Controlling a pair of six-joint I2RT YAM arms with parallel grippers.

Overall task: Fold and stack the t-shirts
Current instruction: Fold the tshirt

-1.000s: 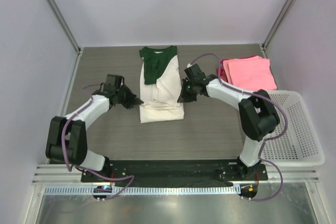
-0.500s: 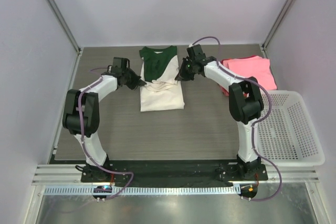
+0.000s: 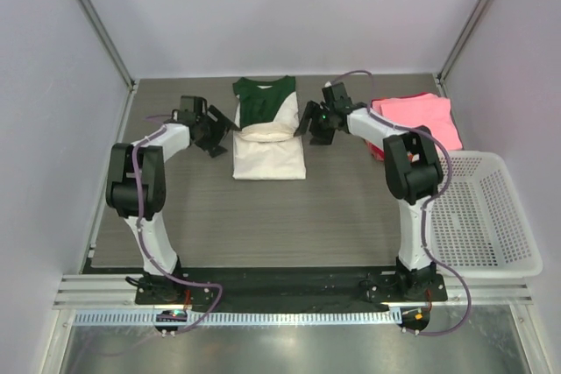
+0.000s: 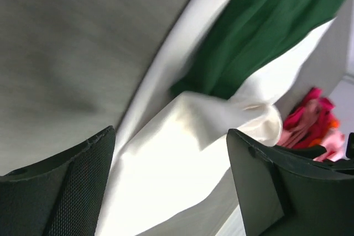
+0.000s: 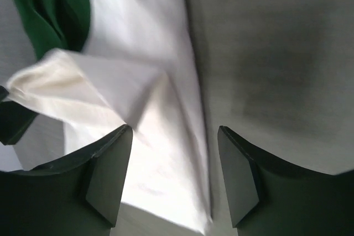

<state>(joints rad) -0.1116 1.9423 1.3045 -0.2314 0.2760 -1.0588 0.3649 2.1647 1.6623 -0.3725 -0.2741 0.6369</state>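
- Top view: the cream shirt (image 3: 269, 153) with a green collar lies flat on the counter (image 3: 333, 208), with a rolled fold across its middle. The left claw (image 3: 219, 133) is just beside the shirt's left edge and the right claw (image 3: 308, 124) just beside its right edge. A folded pink stack (image 3: 416, 118) lies to the right of the shirt, and a white basket (image 3: 504, 216) sits further right and nearer.
- Left wrist view: the left claw (image 4: 170, 136) is released, its fingers spread wide above the shirt's fold.
- Right wrist view: the right claw (image 5: 174, 134) is released too, grasping nothing, over the shirt's edge.
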